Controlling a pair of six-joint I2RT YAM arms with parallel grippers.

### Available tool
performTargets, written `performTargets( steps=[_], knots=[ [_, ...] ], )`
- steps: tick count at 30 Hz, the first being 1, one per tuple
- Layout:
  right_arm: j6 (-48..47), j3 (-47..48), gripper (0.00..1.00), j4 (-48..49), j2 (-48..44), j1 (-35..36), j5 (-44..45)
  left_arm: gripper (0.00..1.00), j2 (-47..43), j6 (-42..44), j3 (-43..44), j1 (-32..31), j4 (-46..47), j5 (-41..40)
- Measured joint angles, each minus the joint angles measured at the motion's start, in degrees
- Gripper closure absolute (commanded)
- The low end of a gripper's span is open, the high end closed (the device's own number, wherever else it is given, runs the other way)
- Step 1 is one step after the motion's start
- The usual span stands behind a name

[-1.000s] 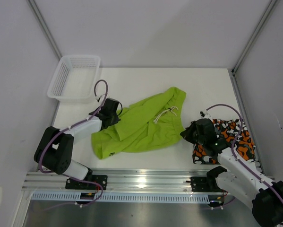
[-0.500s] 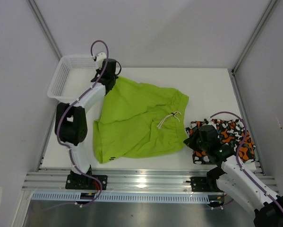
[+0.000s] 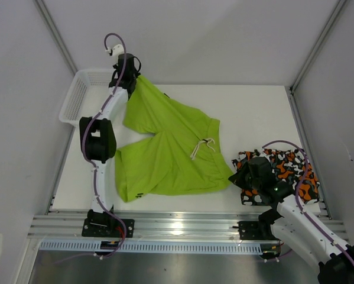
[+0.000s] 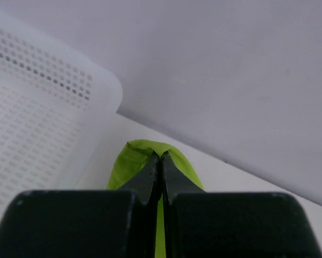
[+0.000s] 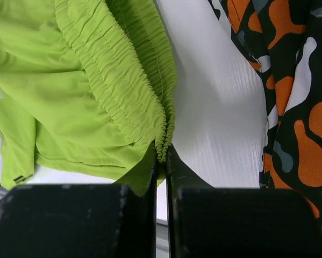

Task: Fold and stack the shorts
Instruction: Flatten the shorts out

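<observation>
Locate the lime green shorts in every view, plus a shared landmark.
Top external: lime green shorts, left-centre of the white table.
Left wrist: bottom centre, pinched in the left claw.
Right wrist: left half, waistband in the right claw.
Shared landmark: that table.

The white desk [image 3: 253,112] carried lime green shorts [image 3: 165,160] mid-left, camouflage shorts [image 3: 295,171] at its near right corner, and a basket [image 3: 73,100] at its far left corner.
</observation>
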Motion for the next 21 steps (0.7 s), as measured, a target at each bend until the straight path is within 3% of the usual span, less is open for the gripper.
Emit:
performTargets(
  steps=[1,3,4,5,6,15,19,21],
  knots=[
    [0.09,0.00,1.00,-0.22,-0.11,0.02,-0.20,0.92,0.66,0.39,0.17,0.00,1.42,0.76],
    [0.07,0.00,1.00,-0.68,-0.31,0.11,-0.72,0.64,2.62,1.64,1.01,-0.07,4.07,2.75],
    [0.07,0.00,1.00,-1.03,-0.28,0.11,-0.98,0.33,3.82,2.10,1.97,-0.04,4.83,3.50],
    [0.04,0.00,1.00,-1.42,-0.17,0.11,-1.11,0.21,5.07,2.73,3.15,-0.02,5.22,4.09],
    [0.04,0.00,0.99,-1.75,0.00,0.11,-1.20,0.01,6.32,2.86,4.61,0.02,5.11,4.72],
    [-0.50,0.00,0.97,1.31,7.30,0.22,-1.81,0.01,5.66,2.38,8.94,0.92,-4.48,7.41],
    [-1.57,0.74,0.98,3.15,10.43,0.00,-1.57,0.01,-3.50,0.68,4.63,1.90,-12.13,9.66],
    [-2.25,2.32,1.00,4.09,12.98,-0.46,-1.55,0.01,-12.17,-0.90,-3.52,2.12,-14.25,11.37]
  ],
)
